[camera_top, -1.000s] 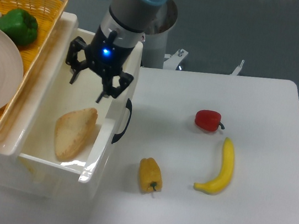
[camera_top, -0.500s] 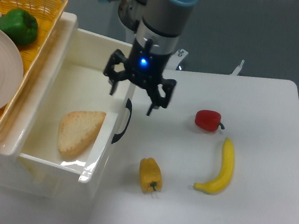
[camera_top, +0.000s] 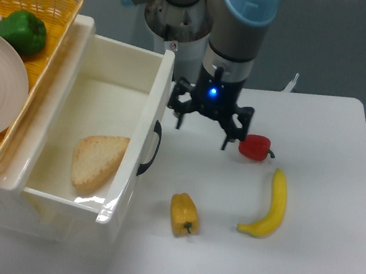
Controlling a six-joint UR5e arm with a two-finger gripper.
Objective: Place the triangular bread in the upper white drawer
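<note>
Gripper (camera_top: 202, 127) spread wide, holding nothing, hovering over table (camera_top: 315, 264) just right of upper white drawer (camera_top: 146, 115). Red pepper (camera_top: 255, 147) just beside its right finger. Triangular bread (camera_top: 97, 160) lying flat on drawer floor, near front wall with black handle (camera_top: 151, 147). Yellow pepper (camera_top: 184, 213) and banana (camera_top: 269, 206) lower on table.

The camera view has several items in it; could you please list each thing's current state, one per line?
triangular bread: lying flat inside the drawer, not held.
upper white drawer: pulled open.
gripper: open, empty, over the table right of the drawer.
yellow bell pepper: lying on the table.
banana: lying on the table.
red pepper: on the table.
</note>
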